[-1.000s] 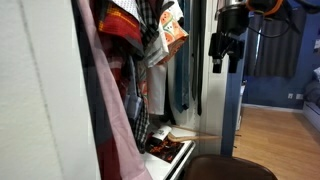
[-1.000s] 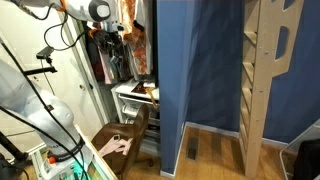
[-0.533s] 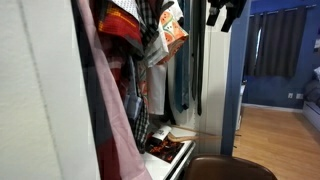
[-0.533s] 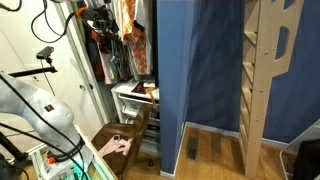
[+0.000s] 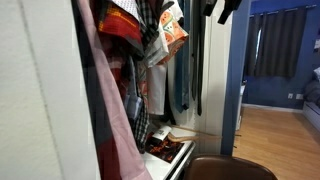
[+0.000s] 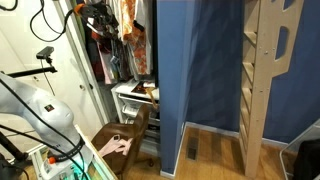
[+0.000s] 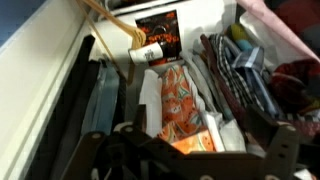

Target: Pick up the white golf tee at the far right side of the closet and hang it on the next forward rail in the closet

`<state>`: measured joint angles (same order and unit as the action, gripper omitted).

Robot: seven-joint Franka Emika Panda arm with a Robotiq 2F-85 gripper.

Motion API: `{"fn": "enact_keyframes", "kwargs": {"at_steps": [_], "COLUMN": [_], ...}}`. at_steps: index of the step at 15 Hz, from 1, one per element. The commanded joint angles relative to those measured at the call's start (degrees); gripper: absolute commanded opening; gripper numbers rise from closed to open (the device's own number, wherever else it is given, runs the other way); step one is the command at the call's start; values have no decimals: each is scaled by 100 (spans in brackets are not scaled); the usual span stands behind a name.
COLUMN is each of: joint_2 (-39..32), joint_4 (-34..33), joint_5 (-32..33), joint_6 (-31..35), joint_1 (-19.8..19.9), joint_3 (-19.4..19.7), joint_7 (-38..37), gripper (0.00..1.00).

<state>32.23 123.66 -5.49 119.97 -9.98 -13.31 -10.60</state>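
Claw (image 5: 224,9) hovers above one orange-printed garment (image 7: 178,105).

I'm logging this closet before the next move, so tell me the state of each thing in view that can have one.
claw: open, holding nothing, above the clothes.
orange patterned garment: hanging among the other clothes.
drawer: pulled out, with things inside.
brown chair: upright, in front of the closet.
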Motion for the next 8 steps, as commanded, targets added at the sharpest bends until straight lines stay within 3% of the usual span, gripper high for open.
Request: {"fn": "enact_keyframes", "kwargs": {"at_steps": [1, 8], "joint_2": [-261, -1173], "joint_4": [-639, -2275], "joint_5": [242, 670], "joint_6": [647, 1668], "joint_1": [2, -84], "joint_3": [-14, 83], "joint_7": [405, 1743], "gripper": [100, 100]}}
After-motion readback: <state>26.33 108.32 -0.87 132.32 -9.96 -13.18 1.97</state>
